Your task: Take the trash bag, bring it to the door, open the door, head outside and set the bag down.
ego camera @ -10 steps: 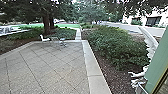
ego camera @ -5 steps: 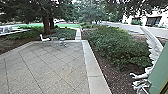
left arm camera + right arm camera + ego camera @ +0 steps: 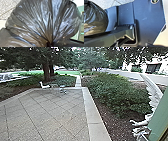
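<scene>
The black trash bag (image 3: 42, 18) looms large in the left wrist view, its shiny plastic drawn into folds that meet at one gathered spot. At that spot my left gripper (image 3: 49, 44) is shut on the bag. The side of the trash bag (image 3: 95, 18) also shows in the right wrist view, beside the robot's dark plate and jointed bar. A green panel (image 3: 160, 118), possibly part of the door or its frame, stands at the right edge of the head view.
Stone paving (image 3: 50, 114) with a pale border (image 3: 91, 114) stretches ahead. Beyond the border grows a hedge (image 3: 117, 94). A white chair (image 3: 44, 85) stands at the far edge, and a white sculpted object (image 3: 141, 129) is beside the green panel.
The head camera has not shifted, but the green panel now sits a little closer to the right edge of its view.
</scene>
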Robot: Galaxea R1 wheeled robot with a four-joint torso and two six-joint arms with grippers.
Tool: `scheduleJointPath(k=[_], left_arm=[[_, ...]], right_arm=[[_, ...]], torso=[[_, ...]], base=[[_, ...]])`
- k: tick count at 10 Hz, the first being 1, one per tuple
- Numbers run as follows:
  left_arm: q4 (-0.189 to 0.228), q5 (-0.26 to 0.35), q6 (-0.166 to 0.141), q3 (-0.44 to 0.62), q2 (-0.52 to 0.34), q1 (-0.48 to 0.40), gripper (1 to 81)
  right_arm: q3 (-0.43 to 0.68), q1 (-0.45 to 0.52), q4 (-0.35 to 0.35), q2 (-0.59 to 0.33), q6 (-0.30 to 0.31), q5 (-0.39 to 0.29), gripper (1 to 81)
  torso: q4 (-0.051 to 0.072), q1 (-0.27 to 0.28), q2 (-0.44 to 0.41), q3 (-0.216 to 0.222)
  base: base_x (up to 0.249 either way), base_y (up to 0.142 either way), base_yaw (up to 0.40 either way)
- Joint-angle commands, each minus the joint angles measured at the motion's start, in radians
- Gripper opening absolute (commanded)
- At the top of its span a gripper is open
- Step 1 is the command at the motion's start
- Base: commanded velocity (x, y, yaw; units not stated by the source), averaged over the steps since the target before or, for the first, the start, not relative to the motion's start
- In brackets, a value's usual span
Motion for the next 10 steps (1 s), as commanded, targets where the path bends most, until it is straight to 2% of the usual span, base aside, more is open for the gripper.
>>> scheduleJointPath(k=[1,3,4,10], left_arm=[[-0.044,0.112,-0.005,0.029,-0.074,-0.104,1.0],[-0.066,0.12,-0.007,0.047,-0.125,-0.153,1.0],[-0.084,0.144,-0.005,0.046,-0.148,-0.183,1.0],[-0.181,0.29,-0.01,0.024,-0.268,-0.444,1.0]], right_arm=[[0.024,0.05,0.0,0.008,-0.005,-0.041,81.1],[0.026,0.05,0.002,0.009,-0.005,-0.041,81.1],[0.026,0.05,0.0,0.009,-0.005,-0.041,81.1],[0.03,0.05,-0.003,0.009,-0.005,-0.043,81.1]], torso=[[0.0,0.0,0.0,0.0],[0.0,0.0,0.0,0.0],[0.0,0.0,0.0,-0.024],[0.0,0.0,0.0,-0.221]], base=[[0.0,0.0,0.0],[0.0,0.0,0.0],[0.0,0.0,0.0],[0.0,0.0,0.0]])
